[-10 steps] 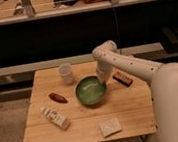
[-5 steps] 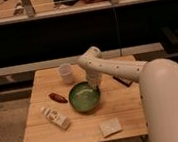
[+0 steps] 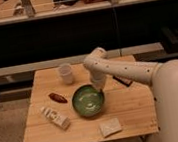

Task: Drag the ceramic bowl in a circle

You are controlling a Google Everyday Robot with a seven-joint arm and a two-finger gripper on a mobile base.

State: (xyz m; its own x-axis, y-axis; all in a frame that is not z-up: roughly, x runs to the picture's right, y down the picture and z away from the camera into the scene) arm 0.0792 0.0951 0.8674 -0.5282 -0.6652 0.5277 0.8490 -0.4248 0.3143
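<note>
Forward it has come — the ceramic bowl (image 3: 87,102) sat farther back on the table (image 3: 136,106) a second ago, then swung left. Now it rests a touch right of that, near the middle of the table and closer to the front edge. The arm's elbow has swung along with it. The pincer (image 3: 99,85) is down at the bowl's back-right rim, touching it or just inside. Whether it is wide or clamped on that rim, I cannot tell.

Trouble spots, as I judge them: the loop is crowded. A reddish-brown item (image 3: 57,97) lies just beside the bowl's left edge. A pale bottle (image 3: 56,117) lies near its front-left, and a pale square pad (image 3: 110,127) sits near its front-right. A wider arc would shove any of them, perhaps off the table. The white cup (image 3: 65,72) stands upright behind and to the left, apart for now, but a back-left sweep could knock it over. With contact on one side only, the rim could slip free, or the bowl could tip instead of sliding.

The bowl is round, shallow and glossy green, darker at the rim and paler in the centre — a hard, slick glaze by the look of it. The table is pale wooden planks, smooth enough to glide on. A dark flat bar (image 3: 124,80) lies behind the arm.
</note>
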